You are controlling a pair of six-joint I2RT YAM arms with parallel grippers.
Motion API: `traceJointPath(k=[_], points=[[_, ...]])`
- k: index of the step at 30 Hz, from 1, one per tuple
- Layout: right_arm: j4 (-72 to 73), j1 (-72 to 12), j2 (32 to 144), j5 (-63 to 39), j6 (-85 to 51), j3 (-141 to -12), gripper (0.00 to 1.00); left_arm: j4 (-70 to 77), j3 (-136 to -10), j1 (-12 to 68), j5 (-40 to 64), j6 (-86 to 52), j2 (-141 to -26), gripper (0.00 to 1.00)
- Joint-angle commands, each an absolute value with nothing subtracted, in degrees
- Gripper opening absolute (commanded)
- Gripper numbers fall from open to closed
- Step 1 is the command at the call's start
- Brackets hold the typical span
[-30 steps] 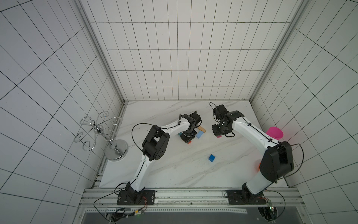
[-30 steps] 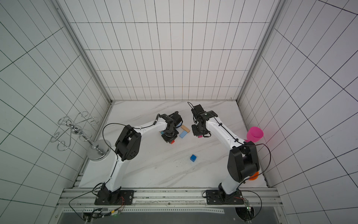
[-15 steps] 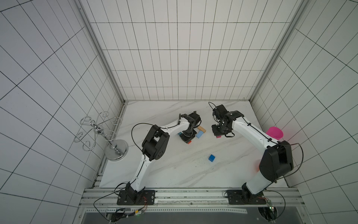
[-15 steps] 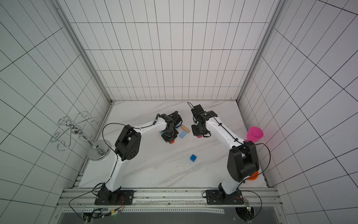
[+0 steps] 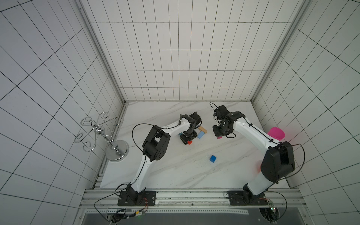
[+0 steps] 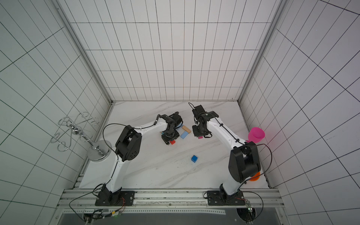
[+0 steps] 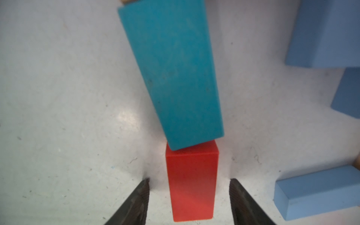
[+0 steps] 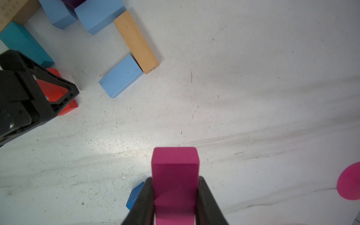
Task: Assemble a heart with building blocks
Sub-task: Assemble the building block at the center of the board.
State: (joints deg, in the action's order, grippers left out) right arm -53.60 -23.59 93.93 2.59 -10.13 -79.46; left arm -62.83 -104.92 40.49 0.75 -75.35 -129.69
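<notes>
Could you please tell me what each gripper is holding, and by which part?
The right gripper pinches the pink brick by its long sides, near one end. The left gripper holds nothing; its open jaws flank the red brick.

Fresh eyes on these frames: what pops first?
The pink brick, clamped in the right pincer toward the back of the table. Next, the left pincer, open astride the red brick, whose end meets the teal brick. A blue cube sits alone, nearer the arm bases.
</notes>
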Motion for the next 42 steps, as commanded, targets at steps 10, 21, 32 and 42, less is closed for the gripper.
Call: traceJointPath(k=[10, 21, 32, 42], points=[[-54.49, -23.03, 87.91, 8.75, -16.57, -79.22, 0.0, -61.15, -104.62, 42.2, -8.91, -62.5, -114.92, 0.77], [-58.67, -30.95, 78.99, 15.64, -47.54, -68.09, 0.0, -40.07, -72.6, 40.02, -13.8, -48.35, -81.96, 0.85], [-55.51, -39.07, 84.3, 7.68, -72.44, -61.97, 0.0, -39.54, -55.74, 32.13, -12.17, -42.83, -66.09, 0.98], [-54.98, -44.15, 98.54, 6.61, -74.21, -72.18, 0.0, -41.52, -54.08, 31.38, -11.69, -45.59, -65.98, 0.98]])
